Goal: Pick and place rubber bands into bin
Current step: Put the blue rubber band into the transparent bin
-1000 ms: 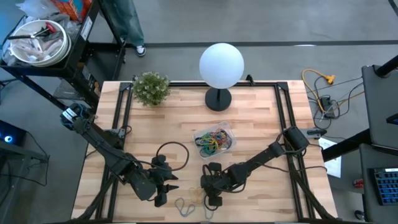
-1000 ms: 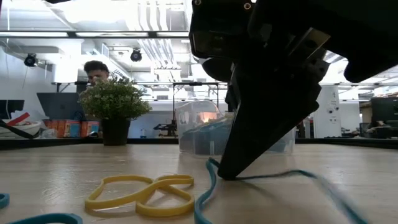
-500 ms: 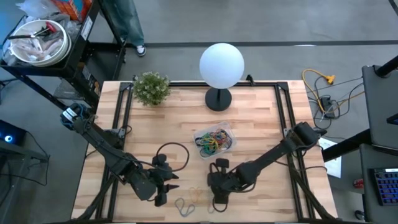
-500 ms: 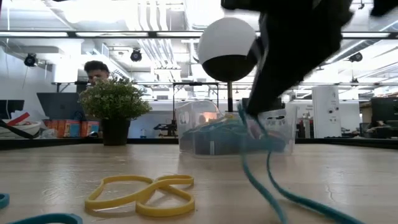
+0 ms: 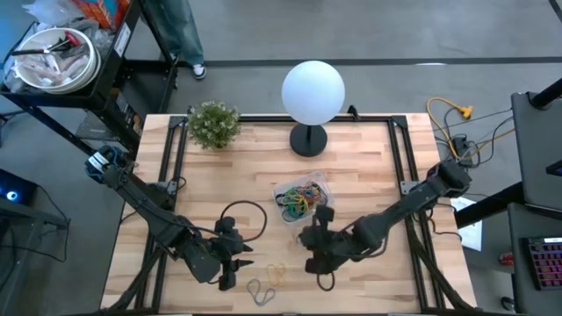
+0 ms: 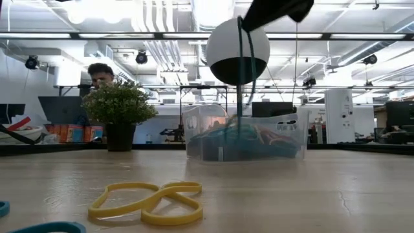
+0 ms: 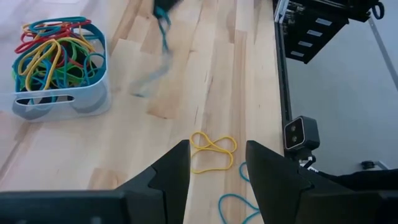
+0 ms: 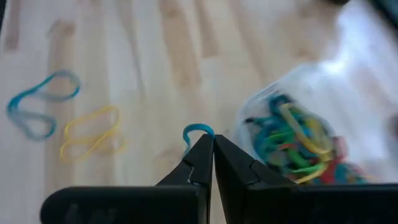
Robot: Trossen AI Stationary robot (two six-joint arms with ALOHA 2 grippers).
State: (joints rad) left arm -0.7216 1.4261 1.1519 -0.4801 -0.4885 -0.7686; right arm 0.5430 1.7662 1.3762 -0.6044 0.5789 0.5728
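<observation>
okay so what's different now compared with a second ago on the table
The right gripper, shut on a blue rubber band, has lifted it off the table and carried it toward the bin; the band now dangles in the air. The left gripper stayed open and waiting near the table's front, and the yellow band stayed lying flat on the wood.

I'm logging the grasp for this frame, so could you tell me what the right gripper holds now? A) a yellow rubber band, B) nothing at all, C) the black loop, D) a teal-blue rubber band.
D: in the right wrist view the right gripper is pinched shut on a teal-blue rubber band, which dangles from it in the low view, while the yellow rubber band lies on the table and the bin sits beyond.
</observation>
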